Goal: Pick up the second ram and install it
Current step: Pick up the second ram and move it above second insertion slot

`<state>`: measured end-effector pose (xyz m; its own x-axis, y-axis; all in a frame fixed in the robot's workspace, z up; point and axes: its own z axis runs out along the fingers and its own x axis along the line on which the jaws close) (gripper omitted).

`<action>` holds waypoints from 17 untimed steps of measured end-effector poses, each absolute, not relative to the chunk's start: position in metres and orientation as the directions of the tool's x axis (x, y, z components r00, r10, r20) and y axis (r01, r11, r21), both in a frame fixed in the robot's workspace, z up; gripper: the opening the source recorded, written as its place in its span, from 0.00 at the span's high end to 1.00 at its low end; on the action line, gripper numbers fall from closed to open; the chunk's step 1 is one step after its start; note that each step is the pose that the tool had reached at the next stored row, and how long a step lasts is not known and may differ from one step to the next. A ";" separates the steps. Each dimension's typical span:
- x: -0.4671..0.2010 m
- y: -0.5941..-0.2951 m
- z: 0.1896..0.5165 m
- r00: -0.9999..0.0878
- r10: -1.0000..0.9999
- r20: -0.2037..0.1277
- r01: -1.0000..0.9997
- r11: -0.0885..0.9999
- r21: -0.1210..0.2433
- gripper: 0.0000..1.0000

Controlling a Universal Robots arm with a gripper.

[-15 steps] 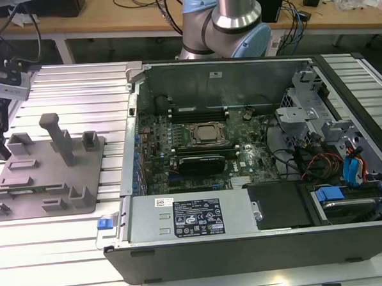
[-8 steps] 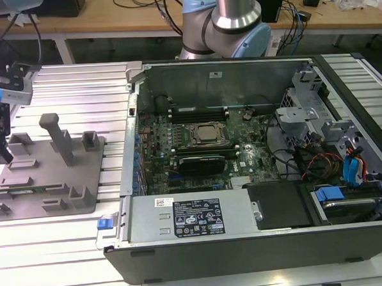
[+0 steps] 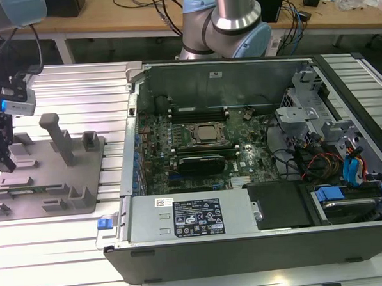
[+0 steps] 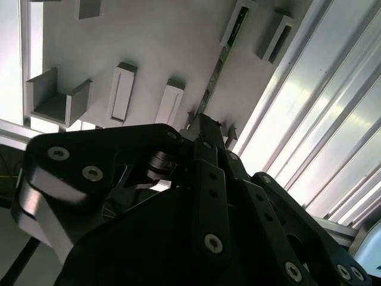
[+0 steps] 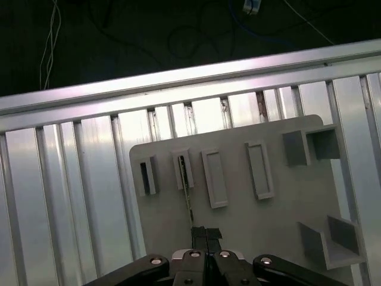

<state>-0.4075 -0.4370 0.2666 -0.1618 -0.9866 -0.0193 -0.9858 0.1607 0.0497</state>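
Note:
The second ram [image 5: 188,193] is a thin green stick standing on edge in the slot blocks of the grey fixture plate [image 5: 238,220]. In the second wrist view the ram [image 4: 218,62] runs across the plate [image 4: 149,42] toward the black fingertips. My gripper [image 5: 205,233] [image 4: 208,128] sits over the stick's near end with its fingers drawn together. The stick's end vanishes behind them, but they do not clamp it. In the exterior view the gripper [image 3: 5,162] hangs at the left end of the fixture plate [image 3: 45,176].
An open computer case [image 3: 203,245] stands to the exterior view's right of the fixture, with its motherboard [image 3: 197,136] exposed. A tall grey post [image 3: 56,134] and several grey blocks rise from the plate. Everything rests on a ribbed aluminium table [image 3: 66,85].

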 end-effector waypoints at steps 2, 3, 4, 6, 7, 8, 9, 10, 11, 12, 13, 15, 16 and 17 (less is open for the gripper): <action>-0.407 -0.438 0.262 -0.155 -0.988 -0.019 -0.987 0.154 0.050 0.92; -0.408 -0.438 0.261 -0.152 -0.988 -0.019 -0.987 0.151 0.050 0.92; -0.408 -0.438 0.257 -0.139 -0.990 -0.019 -0.989 0.138 0.050 0.92; -0.407 -0.438 0.251 -0.113 -0.993 -0.019 -0.993 0.111 0.050 0.92; -0.407 -0.439 0.248 -0.101 -0.995 -0.019 -0.994 0.100 0.050 0.92; -0.407 -0.439 0.245 -0.095 -0.995 -0.019 -0.994 0.094 0.050 0.92; -0.407 -0.440 0.244 -0.092 -0.996 -0.019 -0.995 0.091 0.050 0.92; -0.407 -0.440 0.243 -0.088 -0.996 -0.019 -0.995 0.087 0.050 0.92; -0.408 -0.440 0.240 -0.074 -0.997 -0.019 -0.996 0.072 0.050 0.92; -0.408 -0.441 0.237 -0.060 -0.998 -0.019 -0.997 0.059 0.050 0.92; -0.407 -0.441 0.235 -0.050 -0.999 -0.019 -0.998 0.049 0.050 0.92; -0.408 -0.442 0.232 -0.043 -0.999 -0.019 -0.998 0.042 0.050 0.92; -0.408 -0.442 0.231 -0.040 -0.999 -0.019 -0.998 0.039 0.050 0.92; -0.408 -0.442 0.230 -0.034 -0.999 -0.019 -0.998 0.033 0.050 0.92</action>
